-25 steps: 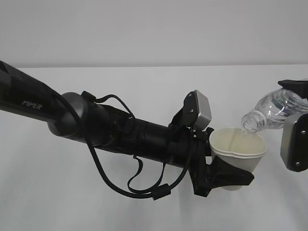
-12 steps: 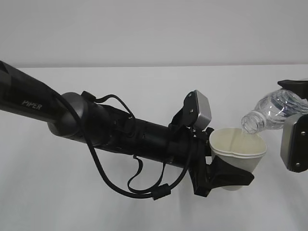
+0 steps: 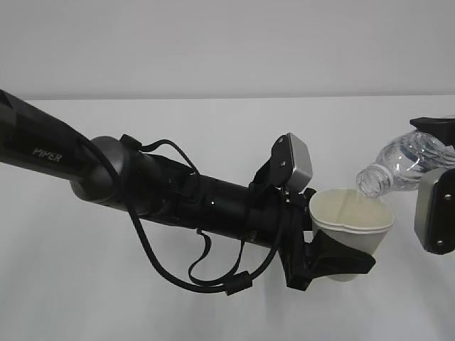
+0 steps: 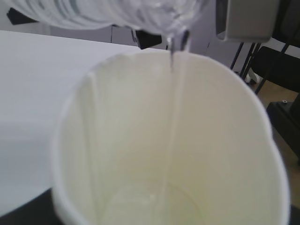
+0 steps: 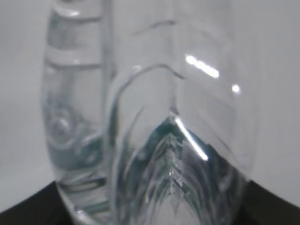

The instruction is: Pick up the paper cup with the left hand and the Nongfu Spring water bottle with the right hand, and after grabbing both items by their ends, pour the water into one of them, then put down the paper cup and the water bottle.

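Clear water ran in a thin stream from the Nongfu Spring water bottle [image 3: 402, 168] into the paper cup [image 3: 352, 226]. The left hand [image 3: 328, 261] gripped the cup near its base, off the table, rim tilted slightly toward the bottle. The right hand [image 3: 435, 206] sat mostly out of frame; it seemed clamped on the bottle's far end, though I couldn't see the fingers clearly. The neck hung just above the cup's rim.

To pour well: keep the mouth over the cup's middle, tip slowly, hold the cup level, stop before it fills.

White table [image 3: 213, 135], plain and matte. Pale wall behind. Dark chair legs [image 4: 262, 65] showed past the table edge.
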`<state>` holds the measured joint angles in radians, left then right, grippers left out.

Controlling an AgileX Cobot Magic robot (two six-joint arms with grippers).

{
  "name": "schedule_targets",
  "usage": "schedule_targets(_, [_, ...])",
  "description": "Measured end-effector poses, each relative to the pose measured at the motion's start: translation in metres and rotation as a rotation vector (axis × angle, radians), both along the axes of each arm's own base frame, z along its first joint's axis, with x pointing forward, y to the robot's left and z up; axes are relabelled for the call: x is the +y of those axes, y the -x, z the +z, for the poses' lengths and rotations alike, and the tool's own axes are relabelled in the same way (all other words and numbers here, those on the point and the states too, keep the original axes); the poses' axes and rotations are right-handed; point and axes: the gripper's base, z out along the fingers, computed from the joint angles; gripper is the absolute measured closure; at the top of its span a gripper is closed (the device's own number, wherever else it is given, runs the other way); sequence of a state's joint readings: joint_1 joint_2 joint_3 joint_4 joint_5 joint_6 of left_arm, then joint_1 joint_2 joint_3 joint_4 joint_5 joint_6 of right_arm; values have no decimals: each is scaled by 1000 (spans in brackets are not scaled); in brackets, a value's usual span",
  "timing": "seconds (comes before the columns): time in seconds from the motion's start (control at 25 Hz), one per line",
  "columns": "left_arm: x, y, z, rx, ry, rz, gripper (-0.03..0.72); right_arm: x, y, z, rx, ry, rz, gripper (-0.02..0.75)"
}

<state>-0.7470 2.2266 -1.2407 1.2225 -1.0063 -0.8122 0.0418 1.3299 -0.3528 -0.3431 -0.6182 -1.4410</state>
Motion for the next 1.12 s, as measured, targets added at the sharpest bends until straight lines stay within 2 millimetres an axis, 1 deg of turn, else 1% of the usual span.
schedule_targets(1.12, [0,0,0,0,0,0,253,0,0,0,-6,9,6,290])
